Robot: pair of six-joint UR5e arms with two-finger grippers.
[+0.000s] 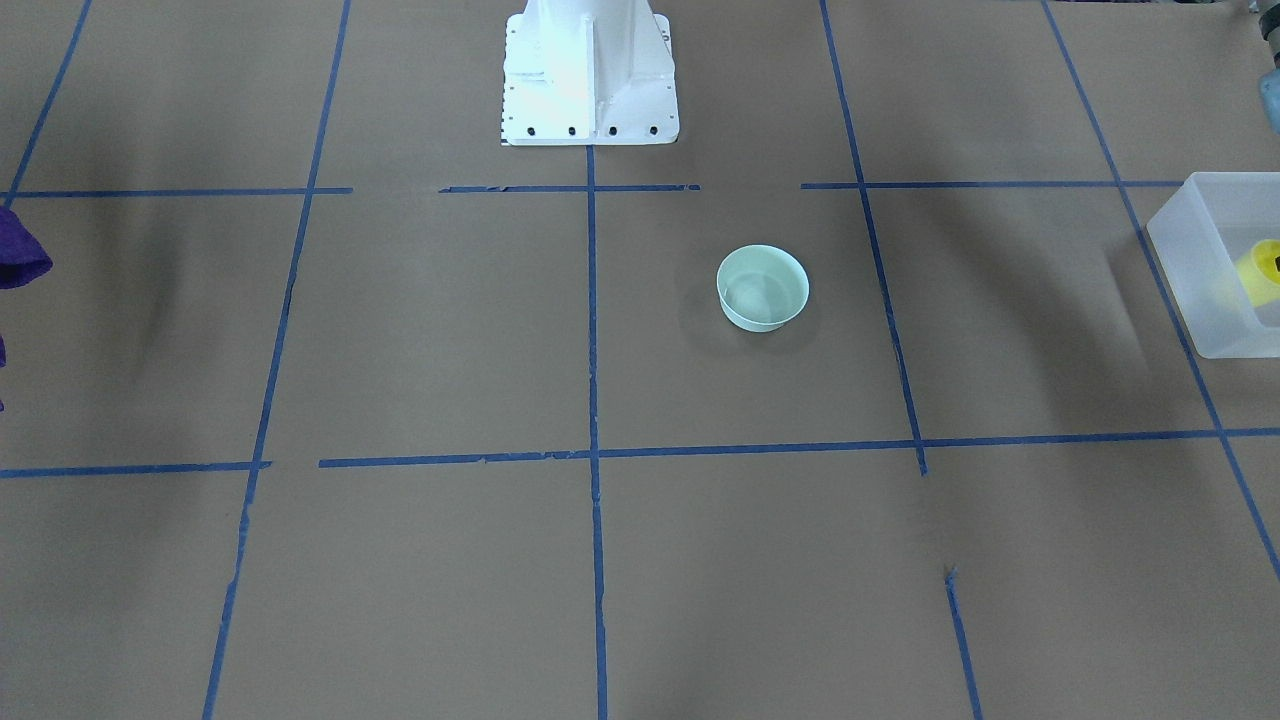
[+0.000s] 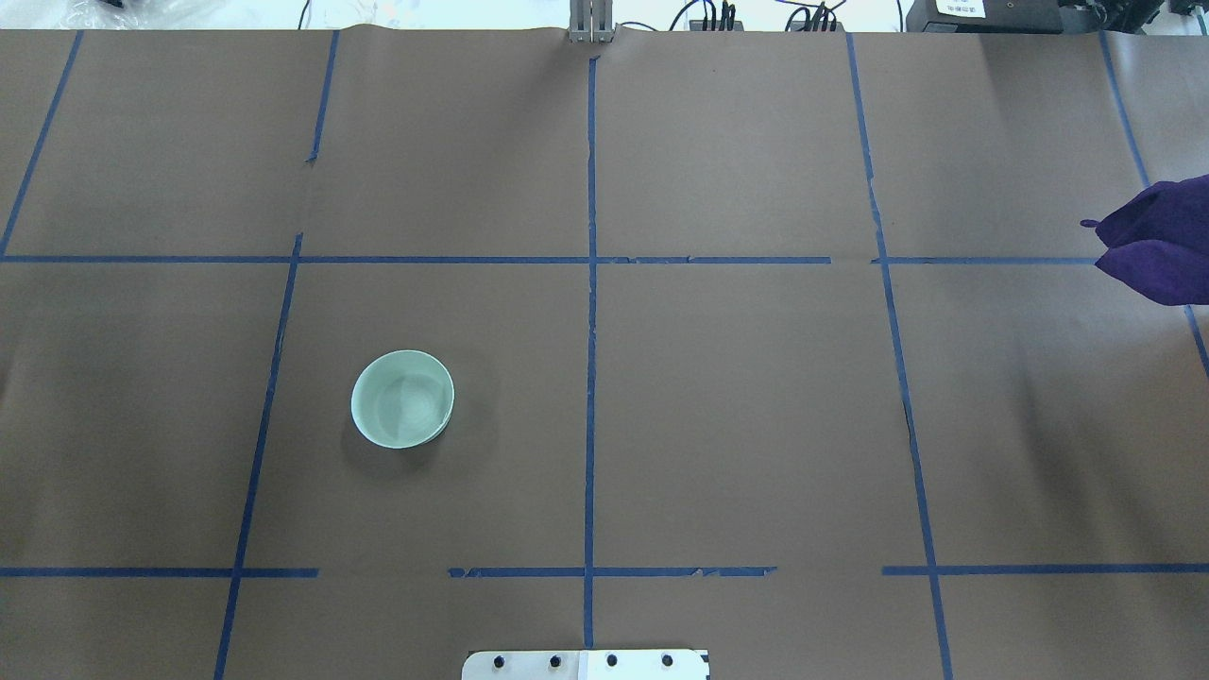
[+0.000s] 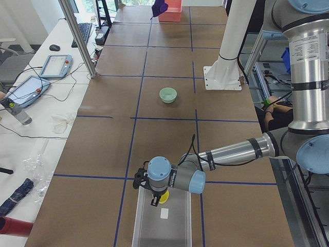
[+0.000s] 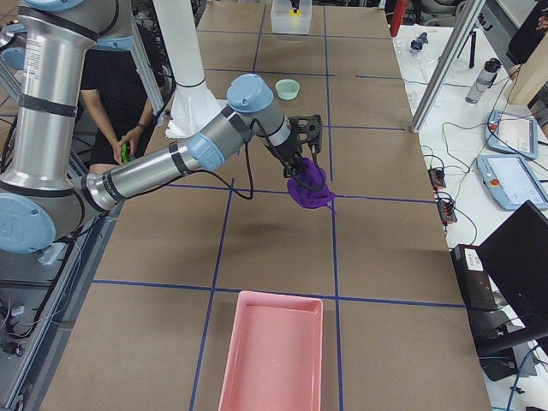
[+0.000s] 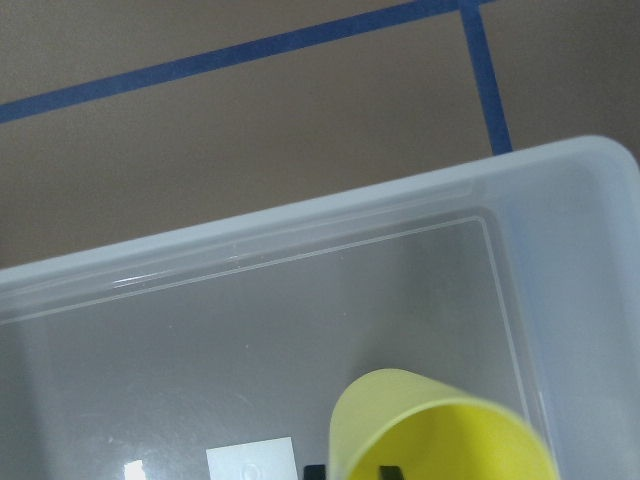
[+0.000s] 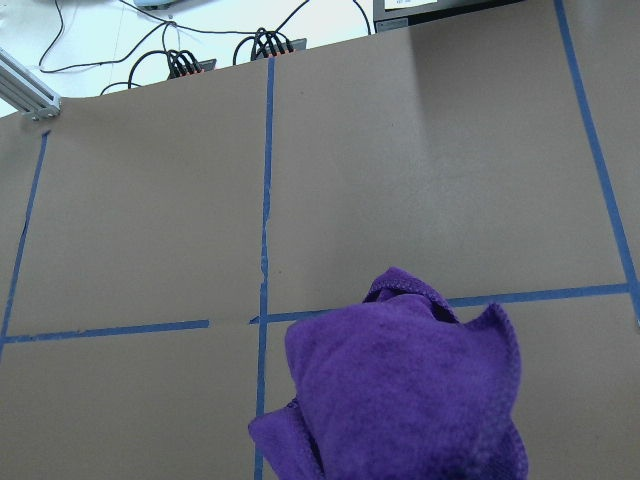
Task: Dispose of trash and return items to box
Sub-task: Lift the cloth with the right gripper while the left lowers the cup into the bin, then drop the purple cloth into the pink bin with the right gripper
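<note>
The pale mint-green bowl stands upright and empty on the brown table; it also shows in the overhead view. The translucent box sits at the table's end on the robot's left. My left gripper is letting go of the yellow cup inside the box, near one end wall. My right gripper is shut on a purple cloth that hangs well above the table; the cloth hides its fingers.
A pink tray lies at the table's end on the robot's right, apart from the cloth. The white robot base stands at the robot's side of the table. Blue tape lines mark the brown paper.
</note>
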